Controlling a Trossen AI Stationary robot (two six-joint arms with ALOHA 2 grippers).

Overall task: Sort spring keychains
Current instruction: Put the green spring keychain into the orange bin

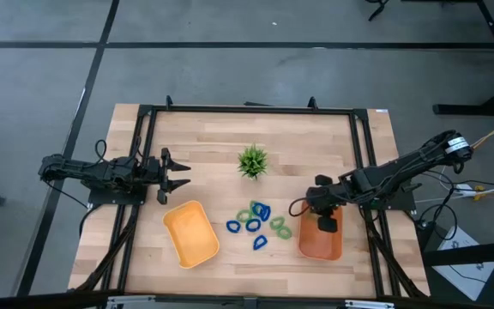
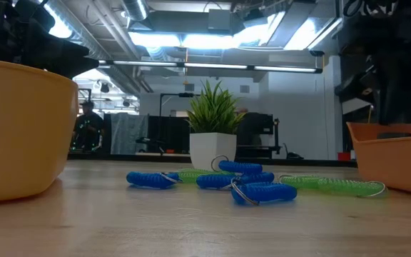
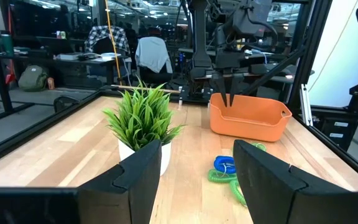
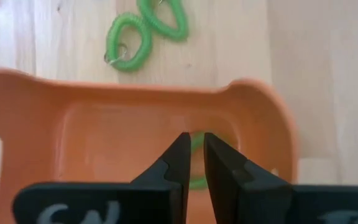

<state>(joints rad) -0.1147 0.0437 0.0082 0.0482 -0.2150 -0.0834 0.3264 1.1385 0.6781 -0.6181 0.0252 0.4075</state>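
Several spring keychains, dark blue (image 1: 233, 227) and light green (image 1: 280, 227), lie loose on the wooden table between a yellow tray (image 1: 191, 233) and an orange tray (image 1: 320, 245). My right gripper (image 1: 327, 225) hangs over the orange tray (image 4: 135, 93), pointing steeply down, its fingers a narrow gap apart (image 4: 194, 138). Through that gap a green keychain (image 4: 197, 181) shows inside the tray. Two more green keychains (image 4: 128, 43) lie on the table just beyond the tray's rim. My left gripper (image 1: 181, 176) waits open at the table's left, level and clear of everything (image 3: 197, 144). My right gripper is leaving the green keychain (image 4: 196, 147) in the orange tray, slanting down from above. Its own fingers cover most of the ring, and I cannot tell whether they touch it.
A small spiky green plant in a white pot (image 1: 252, 160) stands at the table's far middle. A black frame (image 1: 144, 120) runs around the table top. In the low view the blue keychains (image 2: 262, 191) lie in front of the green ones (image 2: 334, 185).
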